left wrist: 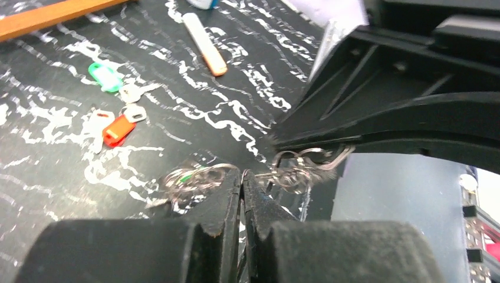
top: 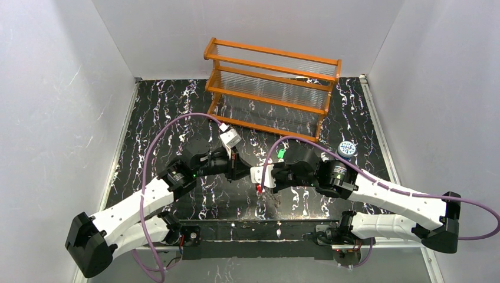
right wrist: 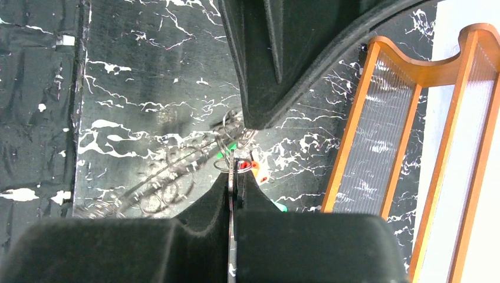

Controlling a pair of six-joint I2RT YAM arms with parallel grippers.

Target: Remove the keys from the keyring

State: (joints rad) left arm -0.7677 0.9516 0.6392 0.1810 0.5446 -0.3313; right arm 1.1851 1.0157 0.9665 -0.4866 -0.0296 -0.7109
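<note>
Lying loose on the bench (left wrist: pixel 35 194), upper left of the left wrist view: green key (left wrist: pixel 106 76) and red key (left wrist: pixel 118 131), apart from the keyring (left wrist: pixel 295 170). At centre frame the left pincer (left wrist: pixel 242 175) nips its wire loops. The right pincer (right wrist: pixel 234 164), clamped opposite, likely braces them for prying.

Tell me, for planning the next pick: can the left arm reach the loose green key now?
Probably not yet: left gripper seems shut on the keyring, though the green key lies uncovered.
</note>
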